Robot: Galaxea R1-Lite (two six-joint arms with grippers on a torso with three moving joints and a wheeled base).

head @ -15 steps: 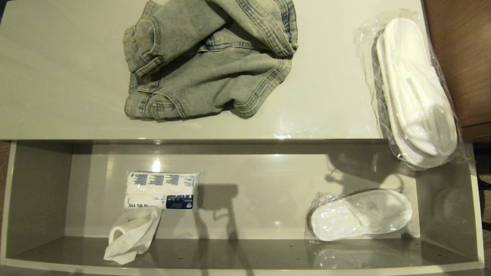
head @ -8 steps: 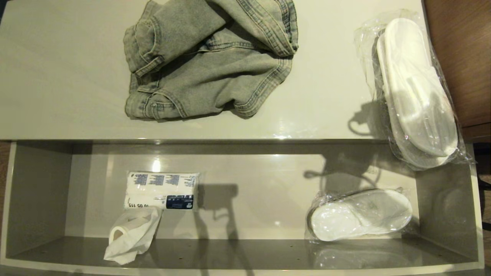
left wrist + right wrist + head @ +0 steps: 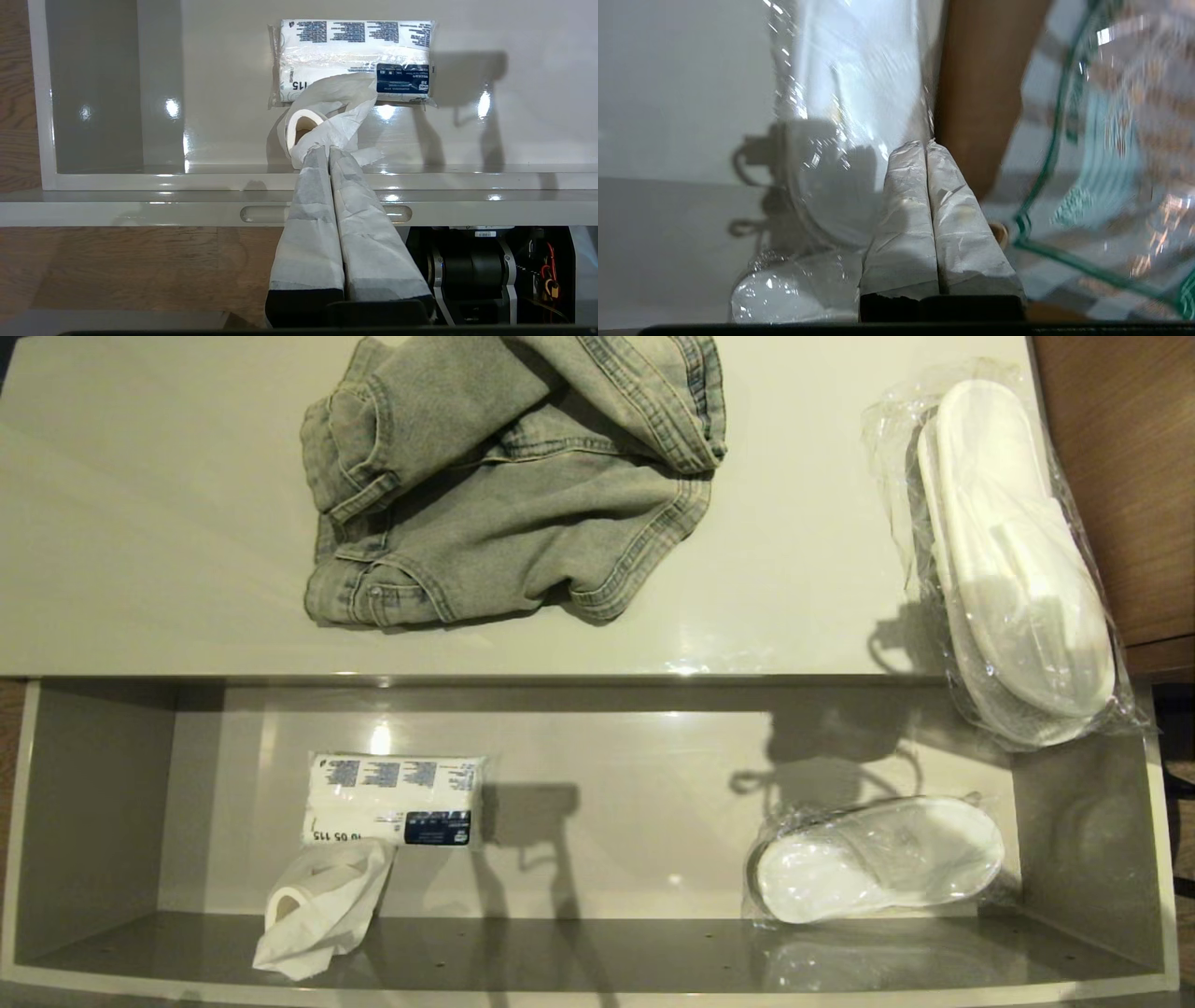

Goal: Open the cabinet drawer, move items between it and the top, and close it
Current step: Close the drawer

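My right end effector [image 3: 927,144] has its two padded fingers pressed together with nothing between them, and it hangs just beside the slipper pack on the top [image 3: 840,116], near the brown wooden furniture [image 3: 980,93]. My left end effector [image 3: 327,149] is also closed and empty, parked in front of the open drawer [image 3: 187,182] with its tips over the loose tissue [image 3: 327,121]. One slipper pack lies on the top [image 3: 1013,560] at the right edge, with its near end hanging over the drawer; the second slipper pack [image 3: 873,859] lies in the drawer, on the right side. I judge these packs to be very light and soft, and the clear plastic is slippery and crinkly, so a pinch on the film alone may slide off. It is better to take hold across the flat slippers, near the middle or at the free end. The head view shows both packs, the jeans [image 3: 513,476] and the tissue pack [image 3: 392,798], but none of my arms, only a shadow. The right wrist view shows how close my fingers are to the pack. The left wrist view shows the drawer handle slot [image 3: 261,213].
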